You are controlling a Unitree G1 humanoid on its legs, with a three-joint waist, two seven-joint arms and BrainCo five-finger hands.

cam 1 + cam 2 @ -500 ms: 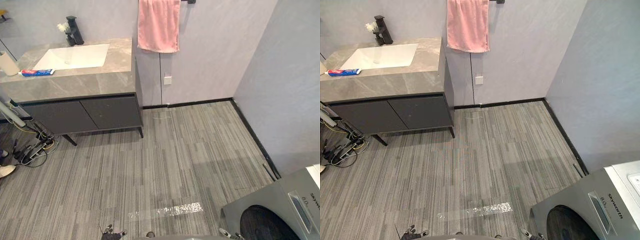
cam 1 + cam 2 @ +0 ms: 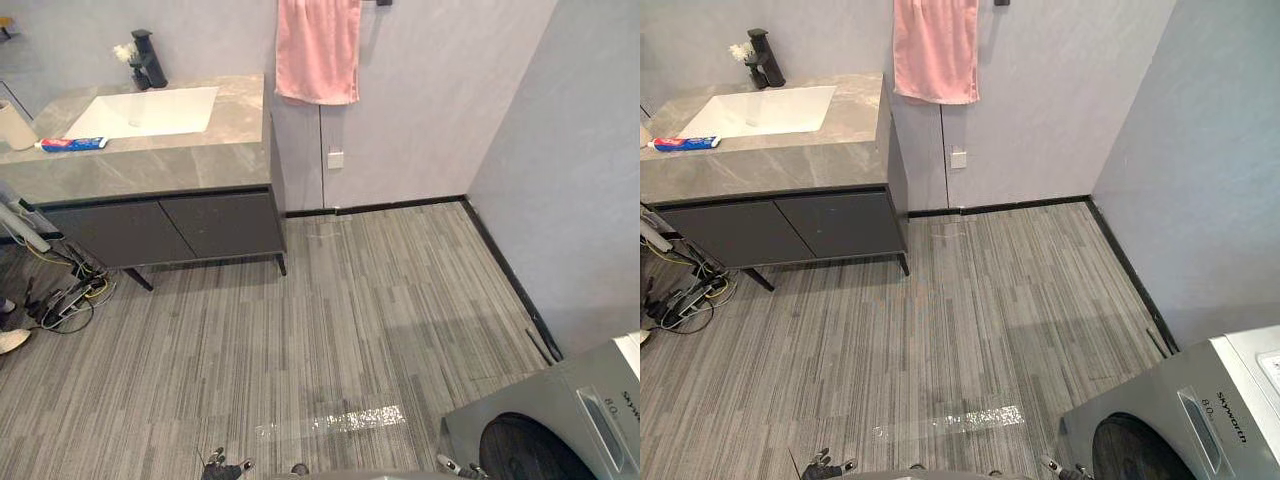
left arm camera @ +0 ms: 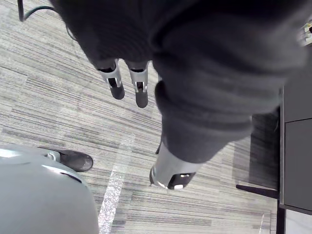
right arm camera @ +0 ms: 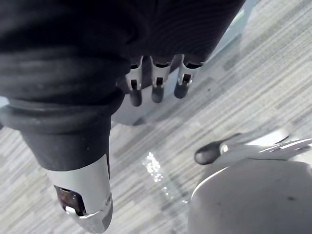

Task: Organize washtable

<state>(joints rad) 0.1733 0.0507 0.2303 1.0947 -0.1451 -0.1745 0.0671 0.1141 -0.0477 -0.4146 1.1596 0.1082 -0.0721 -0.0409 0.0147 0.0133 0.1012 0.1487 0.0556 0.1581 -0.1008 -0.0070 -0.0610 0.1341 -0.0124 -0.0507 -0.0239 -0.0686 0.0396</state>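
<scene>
While both hands hang low at the robot's sides over the grey striped plank floor (image 2: pixel 350 330), the task's things lie well apart from them, ahead and to the left. The left hand (image 3: pixel 116 80) and the right hand (image 4: pixel 157 84) each show relaxed, nearly straight fingers with nothing in them. On the grey stone-look washtable top (image 2: pixel 200 165), a red, white and blue toothpaste tube (image 2: pixel 72 144) lies flat by the front left corner of the white rectangular sink (image 2: pixel 160 105), its long axis running along the counter's front edge. A cream round cup (image 2: pixel 14 126) stands at the far left end. With the counter off to the left, the left hand looks the nearer, though a walk closer seems needed first.
</scene>
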